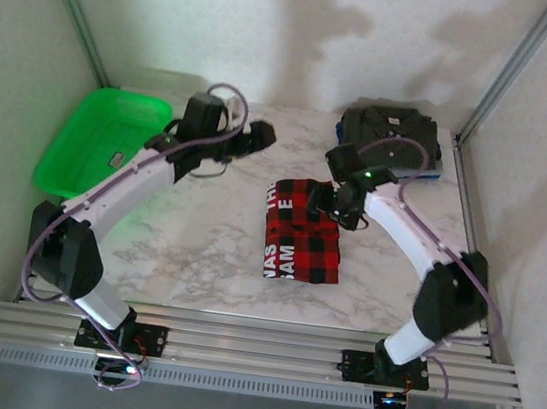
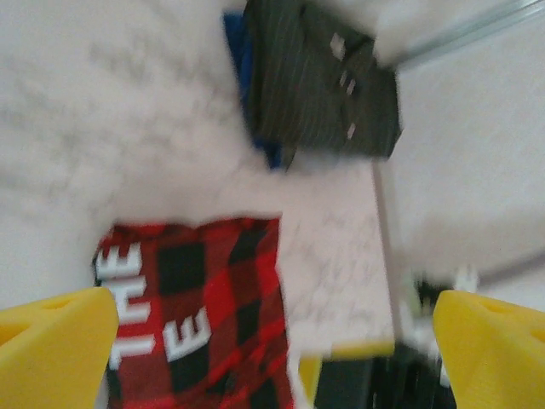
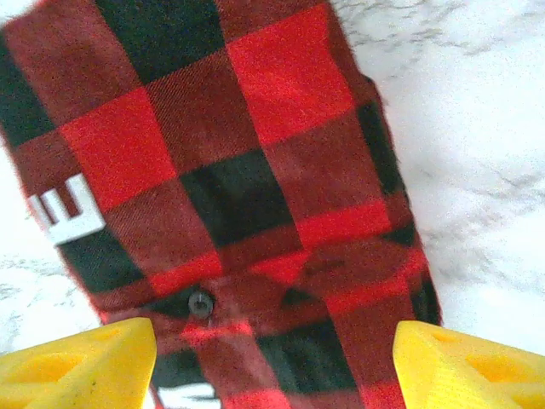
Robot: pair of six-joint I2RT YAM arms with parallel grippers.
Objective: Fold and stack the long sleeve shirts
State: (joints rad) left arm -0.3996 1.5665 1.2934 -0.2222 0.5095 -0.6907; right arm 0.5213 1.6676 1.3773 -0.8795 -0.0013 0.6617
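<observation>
Lying folded into a compact rectangle near the middle of the marble counter (image 1: 198, 245), the red-and-black plaid flannel shirt (image 1: 302, 231) shows white lettering along its left edge. From overhead you also take in the rest of the layout. A green plastic basket (image 1: 101, 136) sits at the far left, and a folded dark grey-olive collared shirt (image 1: 389, 131) lies in the far right corner, well apart from the plaid one. The left end effector (image 1: 260, 134) hangs over bare counter between the basket and the plaid shirt. The right end effector (image 1: 326, 201) is over the plaid shirt's far right part.

The left wrist camera, though blurred, adds a blue garment (image 2: 237, 51) peeking out from under the dark shirt's edge. It also reads "THE" on the plaid shirt's far end. Its yellow fingertips (image 2: 51, 341) stand spread wide at the bottom corners with nothing between them.

The right wrist camera gets close enough to show the flannel's twill weave. A small dark button (image 3: 200, 302) sits on a folded placket. Here too the yellow fingers (image 3: 468, 366) are spread far apart, one towards each side of the shirt. Whether they touch the cloth I cannot tell.
</observation>
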